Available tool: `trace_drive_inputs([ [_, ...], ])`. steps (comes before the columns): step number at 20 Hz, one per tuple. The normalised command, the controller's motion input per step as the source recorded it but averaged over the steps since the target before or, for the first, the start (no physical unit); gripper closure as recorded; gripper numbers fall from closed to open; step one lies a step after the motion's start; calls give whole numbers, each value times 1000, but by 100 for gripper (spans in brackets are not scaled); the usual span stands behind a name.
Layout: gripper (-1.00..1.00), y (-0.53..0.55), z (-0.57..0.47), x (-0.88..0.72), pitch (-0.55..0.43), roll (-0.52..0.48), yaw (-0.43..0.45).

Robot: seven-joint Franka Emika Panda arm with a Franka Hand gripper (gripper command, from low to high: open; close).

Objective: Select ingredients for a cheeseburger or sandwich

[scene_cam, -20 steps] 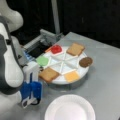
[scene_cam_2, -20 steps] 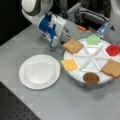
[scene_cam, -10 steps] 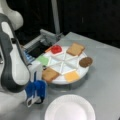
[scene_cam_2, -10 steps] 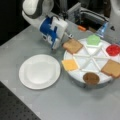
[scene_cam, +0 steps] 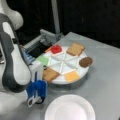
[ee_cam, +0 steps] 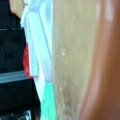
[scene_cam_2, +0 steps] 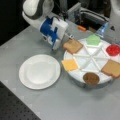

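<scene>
The ingredients lie in a white divided tray (scene_cam: pixel 58 80) (scene_cam_2: pixel 76 77). In both front views I see a bread square (scene_cam: pixel 50 74) (scene_cam_2: pixel 72 46), lettuce (scene_cam: pixel 43 60) (scene_cam_2: pixel 93 39), tomato (scene_cam: pixel 56 49) (scene_cam_2: pixel 113 49), a second bread square (scene_cam: pixel 75 48) (scene_cam_2: pixel 111 68), patty (scene_cam: pixel 85 61) (scene_cam_2: pixel 91 78) and cheese (scene_cam: pixel 72 75) (scene_cam_2: pixel 70 65). My blue and white gripper (scene_cam: pixel 45 68) (scene_cam_2: pixel 66 37) is tilted at the edge of the near bread square. That bread (ee_cam: pixel 72 62) fills the right half of the wrist view. No cheeseburger or sandwich is in view.
A white paper plate (scene_cam: pixel 70 110) (scene_cam_2: pixel 40 71) lies on the grey table beside the tray. A grey and black fixture (scene_cam: pixel 43 40) (scene_cam_2: pixel 87 15) stands behind the tray. My arm (scene_cam: pixel 12 62) takes up a front view's left.
The gripper has edged slightly towards the near bread square. The ingredients have not moved.
</scene>
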Motion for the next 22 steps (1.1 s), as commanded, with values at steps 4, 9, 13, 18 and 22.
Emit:
trace_drive_inputs([
  [4,-100,-110,-139,310,19,229,21],
  [9,100,-106,-143,295,8,201,13],
  [13,100,-115,-138,275,-1,191,5],
  [18,100,-121,-130,254,1,191,1],
  [22,100,-97,-133,246,2,180,-4],
])
